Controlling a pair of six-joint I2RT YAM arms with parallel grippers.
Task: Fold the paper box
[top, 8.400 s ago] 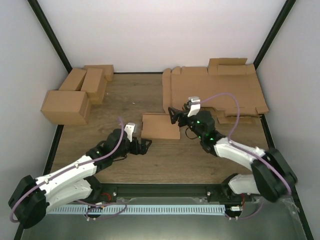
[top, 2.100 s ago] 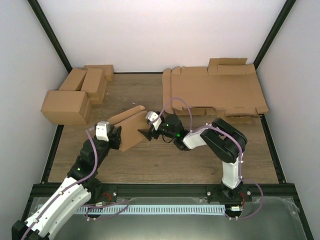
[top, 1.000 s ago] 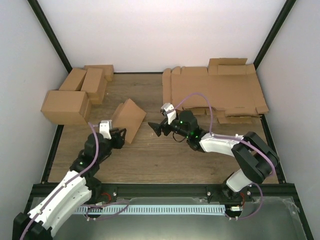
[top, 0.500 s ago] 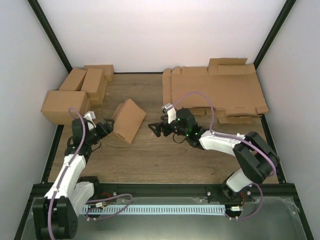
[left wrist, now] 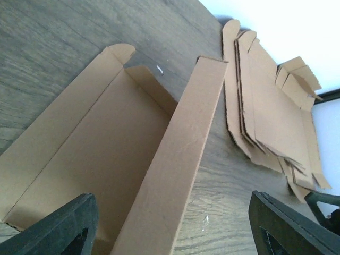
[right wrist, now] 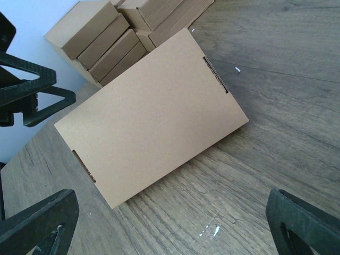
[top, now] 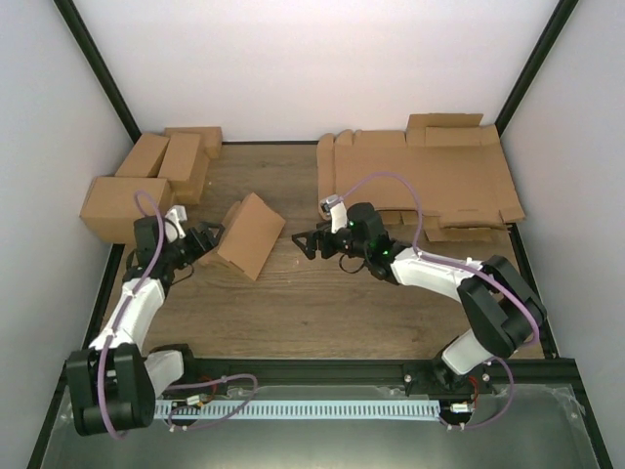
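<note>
Two arms flank one workpiece; findings run from largest item down.

1. Table [top: 293, 313]: wooden work surface, walled on three sides. It carries everything below.
2. Pile of flat sheets [top: 420, 181]: stacked at the far right, well apart from the work. You have stock there, within the right arm's reach, clear of the folding area.
3. Finished boxes [top: 146, 181]: grouped at the far left corner, near the left arm. Judged to be the output area.
4. Paper box [top: 249, 234]: on the table left of centre, between the two grippers, lying askew to the table edges. The left wrist view looks into its open side, with the floor panel, side walls and one long panel standing up. The right wrist view shows only its plain outer face. Judged partly folded, with the long panel not yet closed down.
5. Left gripper [top: 200, 242]: just beside the box's open side, fingers spread wide, nothing between them. Contact with the cardboard cannot be confirmed.
6. Right gripper [top: 305, 242]: near the box's closed face, apart from it, jaws fully spread and empty. Judged placed to brace that face while you work the open side.
</note>
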